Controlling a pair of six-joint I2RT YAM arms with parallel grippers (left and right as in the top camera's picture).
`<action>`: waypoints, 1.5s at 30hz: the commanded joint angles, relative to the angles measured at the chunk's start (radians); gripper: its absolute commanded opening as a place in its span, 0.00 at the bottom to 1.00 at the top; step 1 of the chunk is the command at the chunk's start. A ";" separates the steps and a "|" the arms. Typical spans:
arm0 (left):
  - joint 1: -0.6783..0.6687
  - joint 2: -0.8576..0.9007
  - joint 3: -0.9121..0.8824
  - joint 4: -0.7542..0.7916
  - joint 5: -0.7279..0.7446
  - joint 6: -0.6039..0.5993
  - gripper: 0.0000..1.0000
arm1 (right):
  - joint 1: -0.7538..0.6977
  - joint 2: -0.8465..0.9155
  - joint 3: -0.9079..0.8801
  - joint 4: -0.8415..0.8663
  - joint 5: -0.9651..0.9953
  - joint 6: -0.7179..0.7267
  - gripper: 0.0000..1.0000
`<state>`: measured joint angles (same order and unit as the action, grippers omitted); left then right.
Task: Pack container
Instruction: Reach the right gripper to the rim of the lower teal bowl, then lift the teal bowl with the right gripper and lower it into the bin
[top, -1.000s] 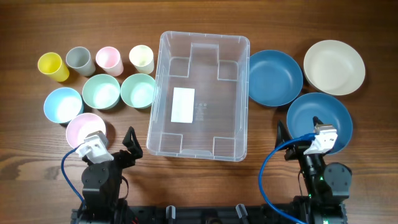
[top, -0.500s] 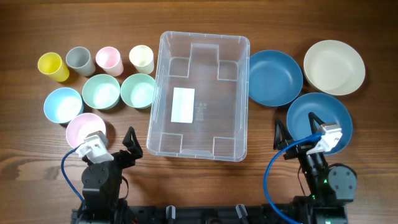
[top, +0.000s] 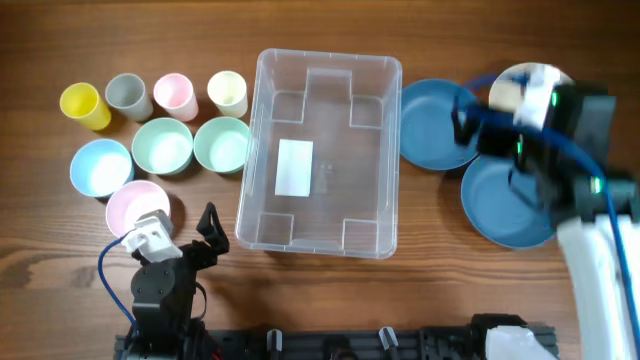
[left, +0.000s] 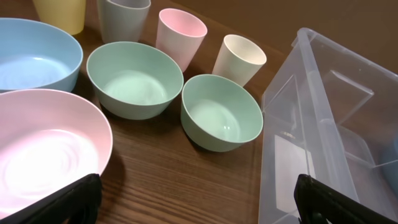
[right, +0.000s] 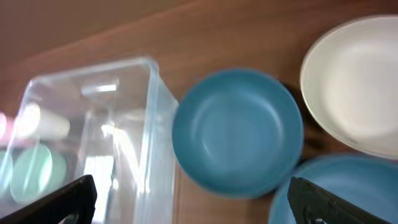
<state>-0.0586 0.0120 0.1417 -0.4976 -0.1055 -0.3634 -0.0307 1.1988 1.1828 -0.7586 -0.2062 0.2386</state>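
overhead: container (top: 330, 110) mid-table, white label (top: 294, 168) on base. left gripper (top: 183, 232) low at front edge, just beside pink bowl (top: 128, 203). right arm (top: 560, 120) blurred above blue bowls (top: 430, 125) right of container.
left wrist: i see left jaws spread wide, nothing between; green bowls (left: 130, 78) ahead, container at right.
right wrist: right gripper (right: 193, 202) wide, gripping nothing, above one blue bowl; container at left.
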 joint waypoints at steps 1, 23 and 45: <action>0.006 -0.005 -0.002 0.001 0.015 0.016 1.00 | -0.032 0.100 0.023 -0.102 0.130 0.288 1.00; 0.006 -0.005 -0.002 0.001 0.016 0.016 1.00 | -0.520 0.185 -0.401 -0.040 0.213 0.420 0.97; 0.006 -0.006 -0.002 0.001 0.015 0.016 1.00 | -0.520 0.031 -0.533 -0.037 0.179 0.471 0.04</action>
<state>-0.0586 0.0120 0.1417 -0.4976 -0.1055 -0.3634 -0.5507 1.3071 0.6418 -0.7593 -0.0074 0.7071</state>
